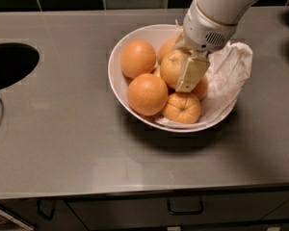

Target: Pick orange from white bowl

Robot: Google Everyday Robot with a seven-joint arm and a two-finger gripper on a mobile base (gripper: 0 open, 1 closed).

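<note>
gripper: the gripper (180, 71) is down inside the white bowl (149, 32), right of its middle. it hangs from the white arm (221, 4), which reaches in from the upper right.
fingers: both fingers (192, 71) show, one a cream pad lying flat against the right-front face of the orange (169, 65). the other is partly hidden behind the fruit. with the fruit filling the gap, they read as closed on the orange rather than hanging open over it.
orange: it is the palest and largest fruit, sitting high on the pile in the middle of the bowl, directly under the wrist.
key relation: the orange lies just left of the right-front finger and against it, so the grasp line crosses it roughly from front-right to back-left. the fruit is round, so it has no long axis to line up with.
neighbours: two deeper-coloured fruits (147, 94) sit close on the left. a small creased fruit (182, 108) lies just in front and lower. another fruit (201, 88) peeks out at the right-front fingertip. crumpled paper (229, 69) fills the bowl's right side.
next move, as a judgement: a straight lift looks best, since the way up is free while every sideways path is crowded.
risk: the fingertip reaches low beside the peeking fruit and could drag it along.
bench: the bowl stands on the grey bench (62, 143).
</note>
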